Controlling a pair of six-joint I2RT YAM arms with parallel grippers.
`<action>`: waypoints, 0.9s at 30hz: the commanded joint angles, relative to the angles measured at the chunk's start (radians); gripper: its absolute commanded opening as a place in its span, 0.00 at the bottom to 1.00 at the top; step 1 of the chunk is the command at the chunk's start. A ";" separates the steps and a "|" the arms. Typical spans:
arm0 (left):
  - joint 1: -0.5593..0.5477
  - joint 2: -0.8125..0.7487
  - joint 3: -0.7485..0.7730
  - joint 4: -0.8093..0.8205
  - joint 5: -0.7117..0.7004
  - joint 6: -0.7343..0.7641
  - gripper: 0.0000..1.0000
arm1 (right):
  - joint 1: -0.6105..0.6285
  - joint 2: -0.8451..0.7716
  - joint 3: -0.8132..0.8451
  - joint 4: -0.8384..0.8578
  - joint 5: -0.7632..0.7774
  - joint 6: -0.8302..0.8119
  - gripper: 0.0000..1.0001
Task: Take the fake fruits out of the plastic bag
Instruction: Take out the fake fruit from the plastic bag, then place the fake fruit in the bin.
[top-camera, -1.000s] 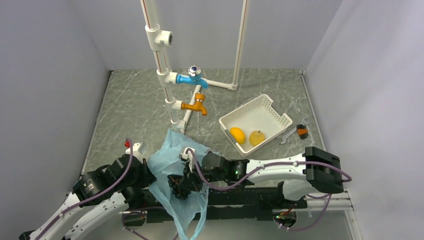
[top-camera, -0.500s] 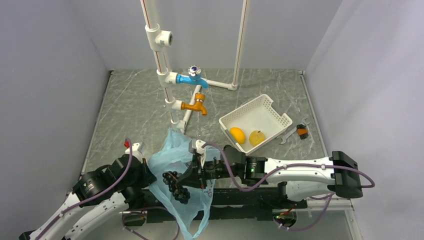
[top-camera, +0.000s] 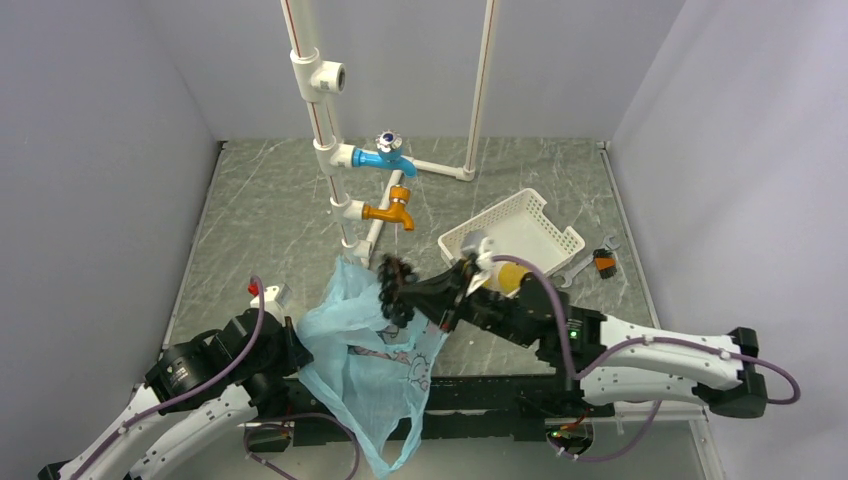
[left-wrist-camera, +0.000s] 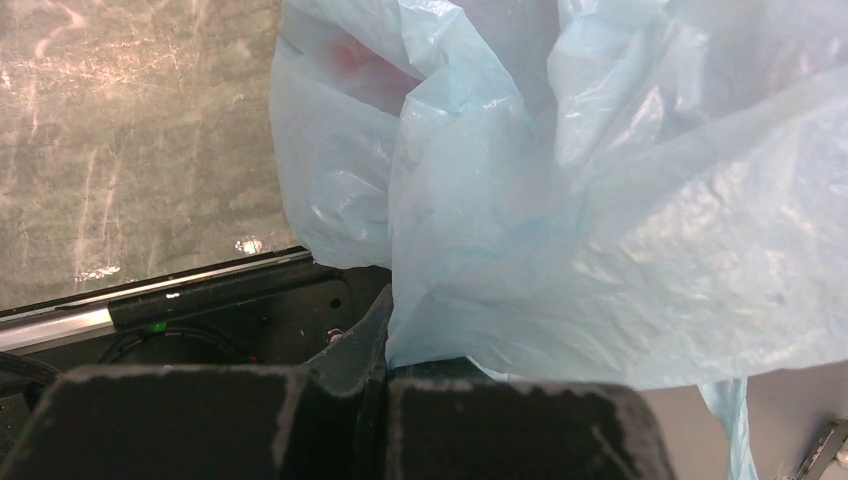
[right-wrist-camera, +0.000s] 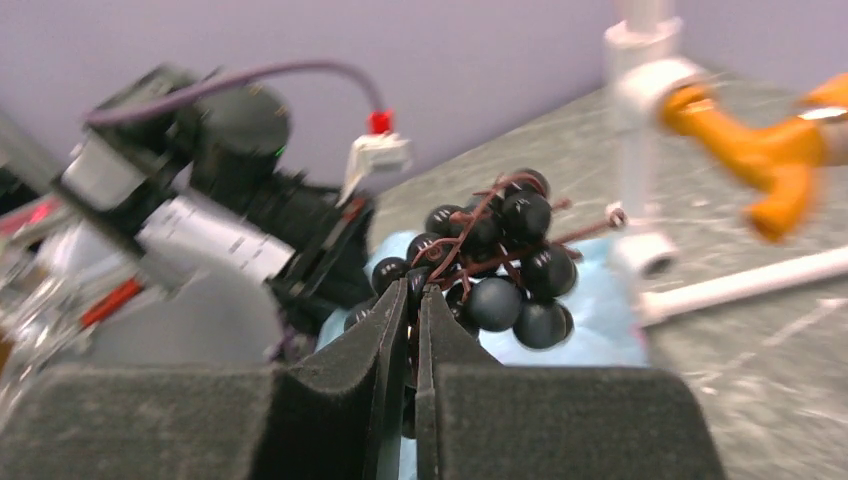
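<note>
Gripping grape bunch (top-camera: 390, 285) with right gripper (right-wrist-camera: 412, 300): jaws nearly together, pinched on the brown wiry stem, with the dark berries bulging past the fingertips. Hanging in the air, clear of the bench (top-camera: 260, 210), over the upper right edge of the plastic bag (top-camera: 350, 345). Sitting between bag and white basket (top-camera: 556, 218), on the near side of the orange tap (top-camera: 388, 212). Looks apart from the bag in the top view. Can't confirm from the right wrist view, too blurred.

Clamping the bag's left edge with left gripper (left-wrist-camera: 385, 320): jaws fully together, with thin blue film caught between the pads. Heaped and crinkled at the near edge of the bench, between the two arms. One handle loop trailing off the near edge, over the black base rail. Small dark print facing up on the right-hand panel.

Seeing a reddish blur through the film in the left wrist view, top left of the bag: likely the bag's own print, too soft in outline to say more.

In the basket: yellow fruit (top-camera: 513, 276), pale and roundish, by the near wall, partly behind the right arm. Rest of that corner hidden by the arm.

Further back: blue tap (top-camera: 383, 157) above the orange one on the white pipe frame (top-camera: 318, 75), back-centre. Wrench (top-camera: 572, 276) flat on the bench, just right of the basket.
</note>
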 joint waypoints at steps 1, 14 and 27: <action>-0.003 -0.002 0.002 0.004 -0.016 -0.012 0.00 | -0.032 -0.105 0.015 -0.043 0.295 -0.064 0.00; -0.003 0.011 0.000 0.003 -0.014 -0.011 0.00 | -0.336 -0.192 -0.152 -0.226 0.695 0.191 0.00; -0.002 0.002 0.000 0.003 -0.014 -0.012 0.00 | -0.819 0.126 -0.121 -0.308 0.271 0.427 0.00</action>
